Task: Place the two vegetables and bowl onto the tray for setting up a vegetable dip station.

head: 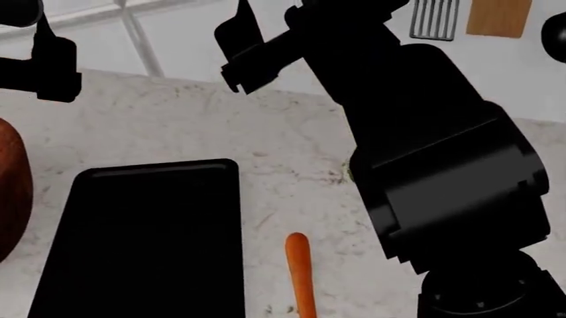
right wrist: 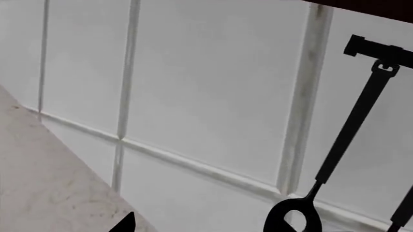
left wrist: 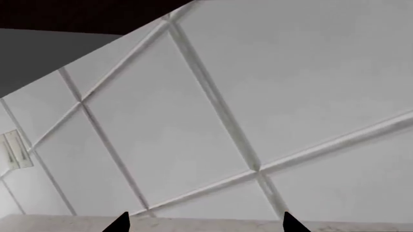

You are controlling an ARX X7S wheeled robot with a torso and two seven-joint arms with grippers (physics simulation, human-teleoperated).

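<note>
— While your arms hang raised over the worktop (head: 177, 122), where do the task's things lie?
— Your tray (head: 146, 245) lies flat on the worktop toward its near edge. Your carrot (head: 301, 271) lies on the stone just beside the tray's right rim, apart from it. Your bowl (head: 13, 192) shows only as a reddish-brown slice at the worktop's left, near the tray.
— And the cucumber?
— Only a bit of it shows at the edge of your right arm, which hides the rest.
— The pincers?
— Your left pincer (left wrist: 205, 223) shows two tips spread apart, released, facing wall tiles (left wrist: 193, 121). Your right pincer (right wrist: 125, 223): I cannot tell. It faces hanging utensils (right wrist: 348, 135)
</note>
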